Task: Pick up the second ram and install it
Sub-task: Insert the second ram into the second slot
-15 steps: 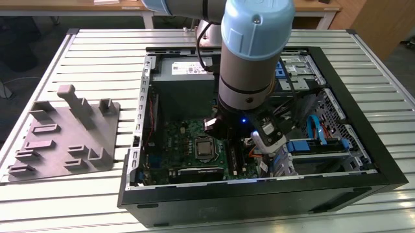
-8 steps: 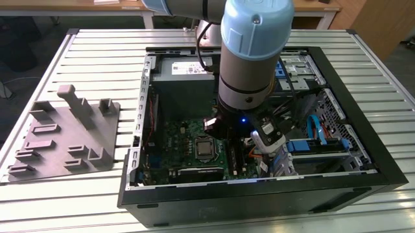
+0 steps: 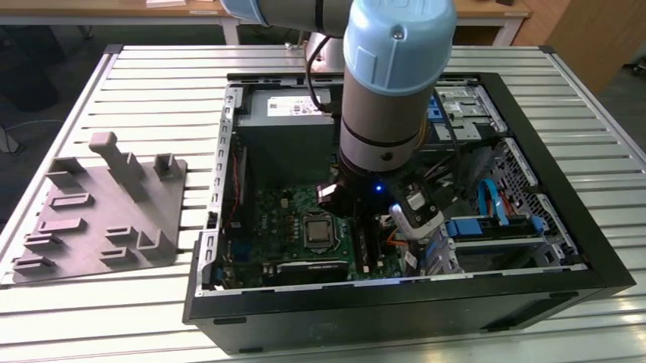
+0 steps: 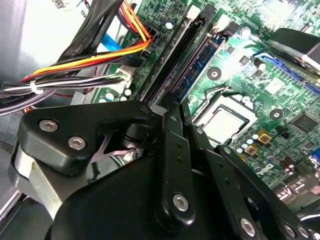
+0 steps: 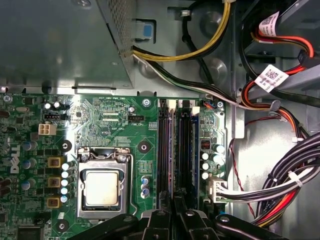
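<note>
The second ram (image 5: 184, 150), a long dark stick, stands on edge along a black slot of the green motherboard (image 5: 100, 115). Its near end runs in between the fingers. My gripper (image 5: 175, 214) is shut on it, with the jaws close together over that end of the slot. In the second wrist view the gripper (image 4: 167, 107) sits low over the end of the black slots (image 4: 172, 60). In the exterior view the arm (image 3: 389, 98) reaches down into the open computer case (image 3: 404, 302), above the board (image 3: 293, 219).
An empty black slot (image 5: 163, 150) and a blue strip (image 5: 196, 150) flank the stick. The processor socket (image 5: 102, 187) lies beside them. Cable bundles (image 5: 280, 190) and the power supply (image 5: 60, 40) crowd the case. A grey fixture tray (image 3: 101, 219) lies on the slatted table, at the exterior view's left.
</note>
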